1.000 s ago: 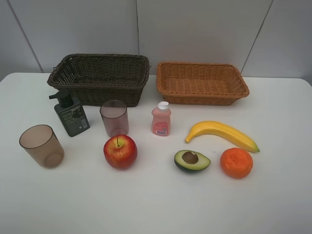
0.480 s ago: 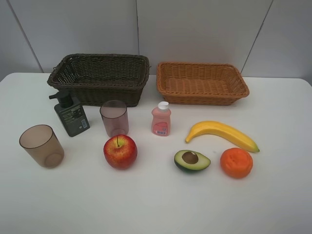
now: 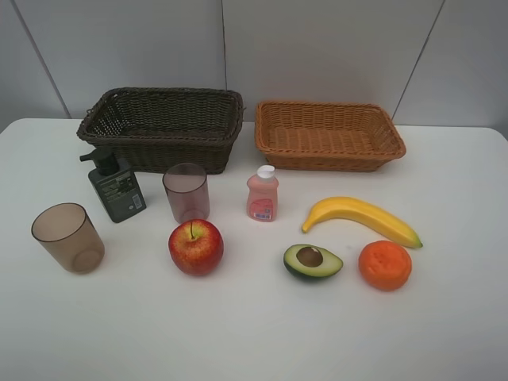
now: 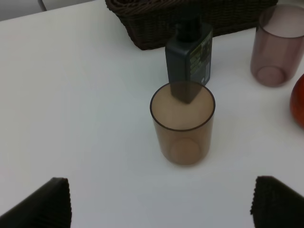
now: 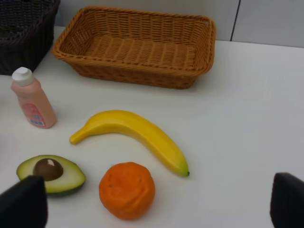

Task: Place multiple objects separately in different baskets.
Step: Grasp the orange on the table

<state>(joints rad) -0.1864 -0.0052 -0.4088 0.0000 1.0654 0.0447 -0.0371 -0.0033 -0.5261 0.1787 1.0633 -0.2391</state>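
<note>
You have both baskets along the far edge of the white table point(image 3: 254, 341). The dark brown basket point(image 3: 159, 151) sits left of the middle and the light orange-tan basket point(image 3: 329, 163) just beside it on the right, the two apart. Every object rests on the table, outside them.

The dark green pump bottle point(image 3: 117, 188) stands upright close to the dark basket's front wall, with a brownish cup point(image 3: 186, 193) beside it toward the middle. The second brownish cup point(image 3: 68, 238) stands nearer the left edge. The red apple point(image 3: 196, 247) sits just in front of the first cup. The pink bottle point(image 3: 263, 194) stands upright near the table's middle. The banana point(image 3: 361, 219) lies in front of the light basket. The halved avocado point(image 3: 313, 261), cut face up, and the orange point(image 3: 385, 264) lie nearer the front edge.

Your left gripper point(image 4: 161, 203) faces the second cup with its fingers spread wide, grasping nothing. Your right gripper point(image 5: 156, 204) is spread wide too, high above the table, grasping nothing.
</note>
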